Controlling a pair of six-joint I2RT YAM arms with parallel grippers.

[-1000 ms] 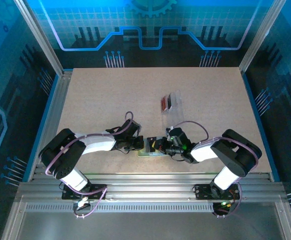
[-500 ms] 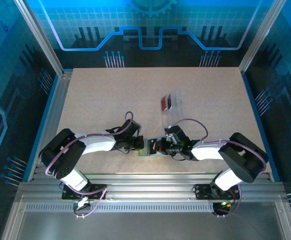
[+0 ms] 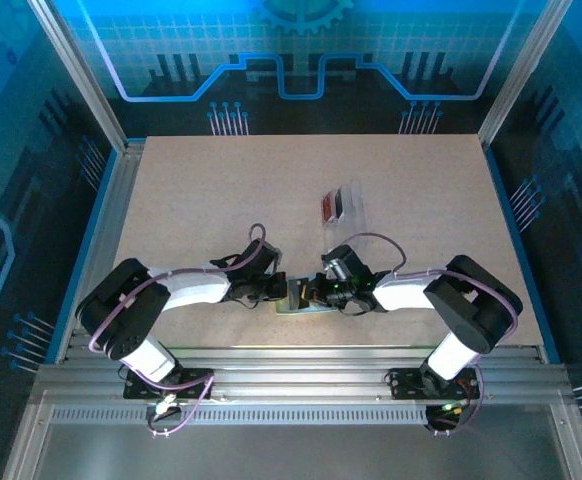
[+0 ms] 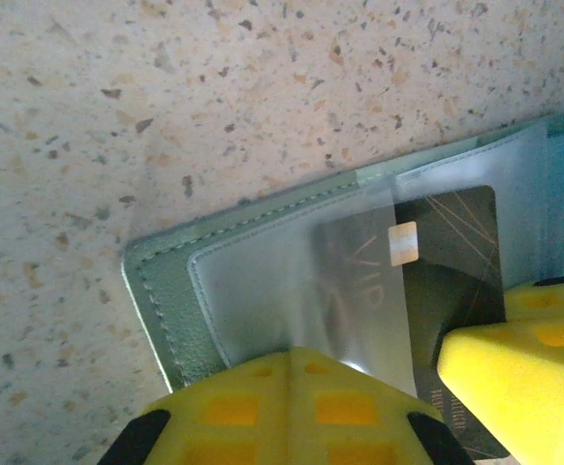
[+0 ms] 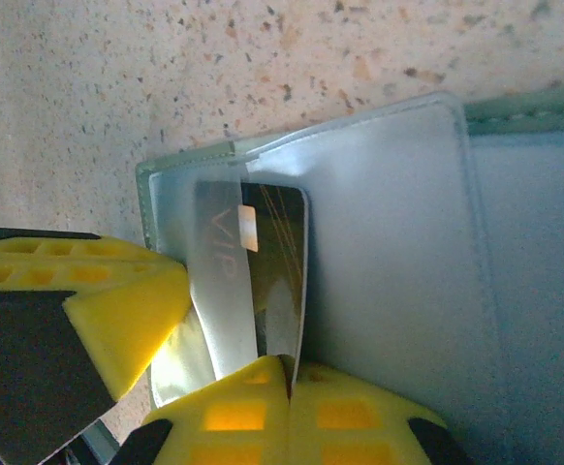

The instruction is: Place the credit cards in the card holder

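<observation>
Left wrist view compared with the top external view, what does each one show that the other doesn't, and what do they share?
Left wrist: the black card, its VIP lettering and gold chip, partly under a clear pocket. Top external: the left arm and right arm, plus a clear pouch and a red card farther up the table. Shared: the green card holder on the speckled table.

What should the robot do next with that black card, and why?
Probably the right gripper should slide the black card a little deeper. It pinches the card's edge, and only part of the card lies under the clear pocket of the card holder, which the left gripper appears to hold at its edge.
</observation>
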